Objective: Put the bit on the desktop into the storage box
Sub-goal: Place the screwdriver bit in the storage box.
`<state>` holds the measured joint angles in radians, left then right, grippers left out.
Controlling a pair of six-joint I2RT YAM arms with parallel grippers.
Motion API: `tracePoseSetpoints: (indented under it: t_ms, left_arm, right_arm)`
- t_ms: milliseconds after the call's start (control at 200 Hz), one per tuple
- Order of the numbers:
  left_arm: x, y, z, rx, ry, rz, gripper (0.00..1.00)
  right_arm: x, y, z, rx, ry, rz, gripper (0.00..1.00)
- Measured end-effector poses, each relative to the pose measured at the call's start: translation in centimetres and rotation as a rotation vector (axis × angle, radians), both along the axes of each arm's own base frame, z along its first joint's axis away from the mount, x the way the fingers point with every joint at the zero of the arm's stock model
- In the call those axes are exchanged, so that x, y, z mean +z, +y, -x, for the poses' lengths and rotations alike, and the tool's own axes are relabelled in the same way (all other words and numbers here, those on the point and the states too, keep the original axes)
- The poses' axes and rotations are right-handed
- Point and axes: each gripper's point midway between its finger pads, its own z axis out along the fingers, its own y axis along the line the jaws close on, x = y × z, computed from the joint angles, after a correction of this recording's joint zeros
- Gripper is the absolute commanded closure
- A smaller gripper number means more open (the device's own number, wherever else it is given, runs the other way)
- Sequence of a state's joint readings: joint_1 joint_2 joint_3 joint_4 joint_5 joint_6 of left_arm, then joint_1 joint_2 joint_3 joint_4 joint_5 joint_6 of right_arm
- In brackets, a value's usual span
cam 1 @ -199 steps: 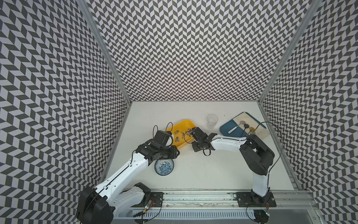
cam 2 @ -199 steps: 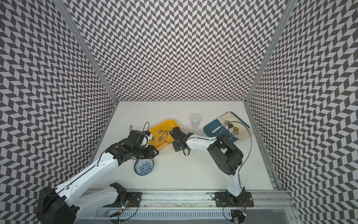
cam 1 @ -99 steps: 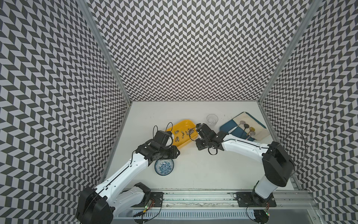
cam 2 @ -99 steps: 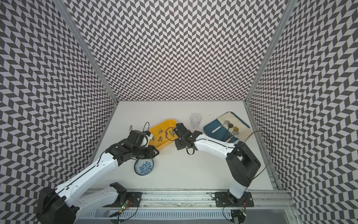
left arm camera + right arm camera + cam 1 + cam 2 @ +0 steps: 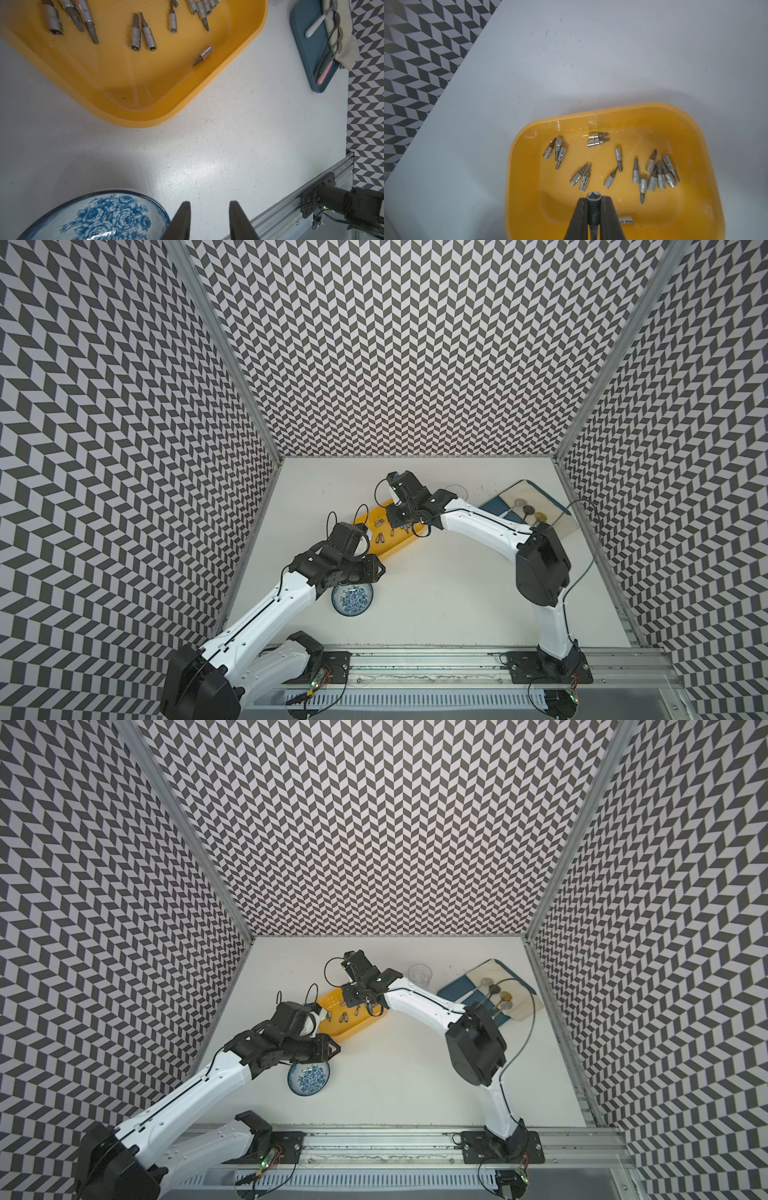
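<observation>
**Bit clamped in the right gripper above the yellow storage box**

The right gripper [image 5: 594, 202] is seen closed on a single bit [image 5: 593, 196], whose dark socket end is turned towards the wrist camera. The bit is held over the inside of the storage box [image 5: 691, 166], near one end of it. It is held clear of the floor of the box.

The storage box is set on the white table [image 5: 571, 62], at a slant in both top views [image 5: 390, 545] [image 5: 349, 1029]. A scatter of silver loose bits [image 5: 618, 158] is lying flat on its floor. Some lie in pairs, and a denser cluster is gathered towards one side. One lone bit [image 5: 202, 55] lies apart from the others, close to a wall of the box.

The left gripper [image 5: 209, 205] is held with its fingers parted, and only bare table is seen between them. It is placed just beside a blue-and-white bowl [image 5: 124, 191], which stands near the box but apart from it. The contents of the bowl cannot be made out.

A dark-blue tray [image 5: 301, 52] lies well apart from the box. A white-handled spoon [image 5: 313, 27], further utensils and a folded cloth [image 5: 342, 41] are carried on it. A clear cup [image 5: 419, 973] stands between the box and the tray.
</observation>
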<state>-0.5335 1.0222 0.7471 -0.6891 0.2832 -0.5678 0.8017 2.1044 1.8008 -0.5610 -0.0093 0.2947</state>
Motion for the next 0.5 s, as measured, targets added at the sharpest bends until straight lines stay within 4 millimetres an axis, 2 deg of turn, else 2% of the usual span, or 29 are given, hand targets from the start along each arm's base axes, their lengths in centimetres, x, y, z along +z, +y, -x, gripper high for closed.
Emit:
tracePoseSetpoints:
  t_ms: [105,225,501]
  left_arm:
    - [0.0,0.1,0.0,0.004,0.001,0.001,0.65]
    - [-0.5,0.2,0.2,0.006,0.011,-0.005,0.65]
    - [-0.8,0.3,0.3,0.007,0.020,-0.008,0.65]
  right_arm:
    - [-2.9,1.1,-0.6,0.028,0.054,0.015,1.00]
    - [-5.7,1.4,-0.5,0.050,0.109,0.037,1.00]
    - [-9.2,1.8,0.1,0.072,0.176,0.057,1.00]
